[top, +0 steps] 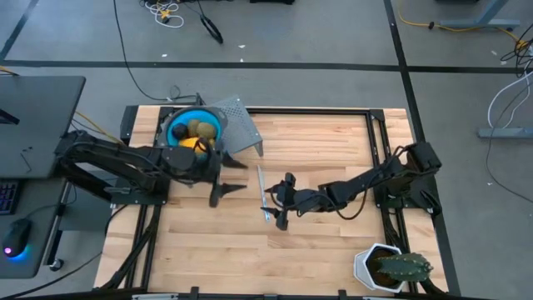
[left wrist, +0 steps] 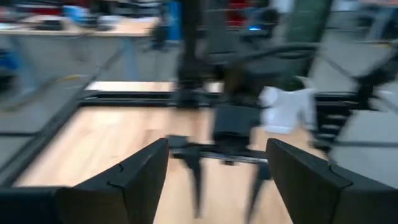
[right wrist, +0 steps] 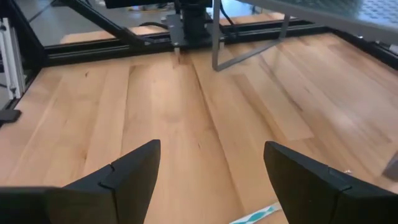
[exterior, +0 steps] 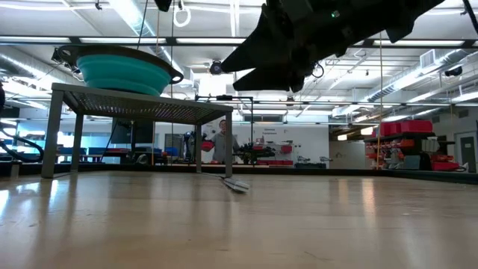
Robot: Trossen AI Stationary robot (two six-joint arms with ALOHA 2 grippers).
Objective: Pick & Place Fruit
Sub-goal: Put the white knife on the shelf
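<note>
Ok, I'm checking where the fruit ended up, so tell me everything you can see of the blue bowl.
The blue bowl is round, teal-blue, plastic-looking, with a ribbed wall and a darker rim with small handles in the low view. It sits upright on a perforated grey metal stand at the table's far left corner. Inside lie olive-brown ovals and a yellow-orange piece. The left arm partly covers its near edge.

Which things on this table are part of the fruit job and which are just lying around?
Part of the job:
- fruit, olive-brown and yellow pieces in the bowl
- teal bowl on the metal stand
- left gripper, empty, beside the stand
- right gripper, empty, mid-table

Just lying about:
- thin silvery-blue stick
- spiky green plant in a white pot, table corner
</note>
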